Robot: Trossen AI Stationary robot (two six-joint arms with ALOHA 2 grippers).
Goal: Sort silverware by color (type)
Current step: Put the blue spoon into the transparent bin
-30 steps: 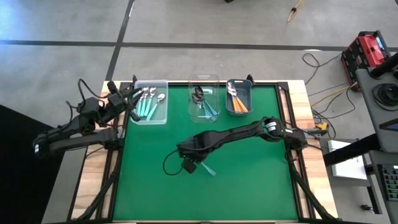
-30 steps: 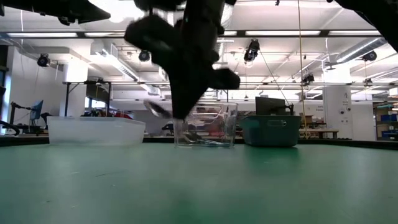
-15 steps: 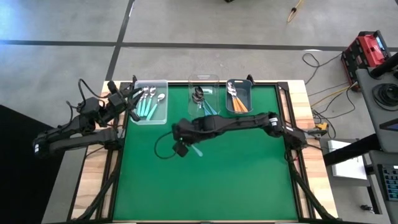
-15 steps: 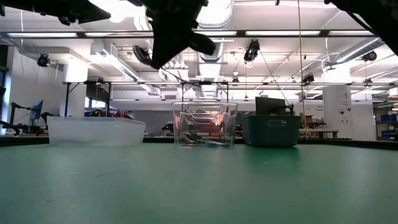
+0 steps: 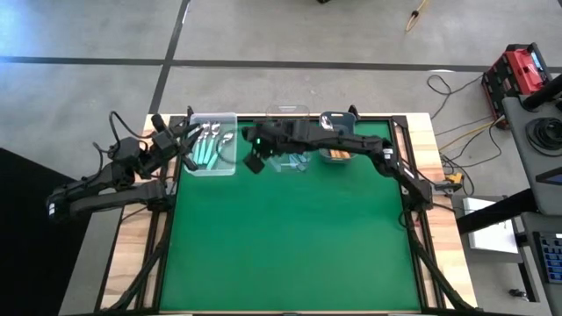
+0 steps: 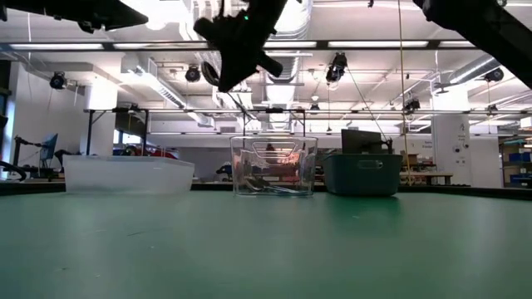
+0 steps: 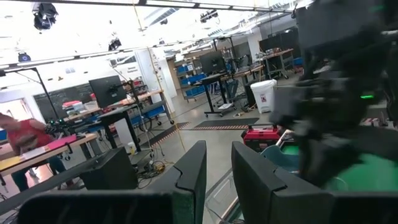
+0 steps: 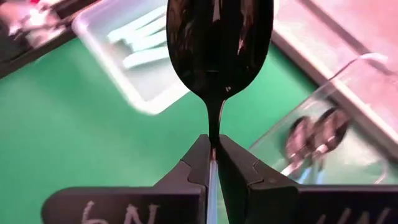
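Carrying a dark-bowled spoon (image 8: 219, 46), the right pincer (image 8: 212, 163) is clamped on the thin pale handle just below the bowl, and the spoon's long axis runs crosswise to the fingers. From above, that pincer (image 5: 255, 161) hangs over the far edge of the green tabletop (image 5: 290, 237), between the clear bin of mint-handled spoons (image 5: 209, 146) on its left and the narrow clear bin of blue-handled spoons (image 5: 290, 158) just beside it on its right. The grey bin of orange-handled spoons (image 5: 336, 140) sits farther right. Which bin it goes to turns on handle colour, and the handle is light blue, matching the narrow clear bin. The left pincer (image 7: 217, 180) waits off the tabletop's left edge, near the mint bin, fingers slightly apart, holding nothing.
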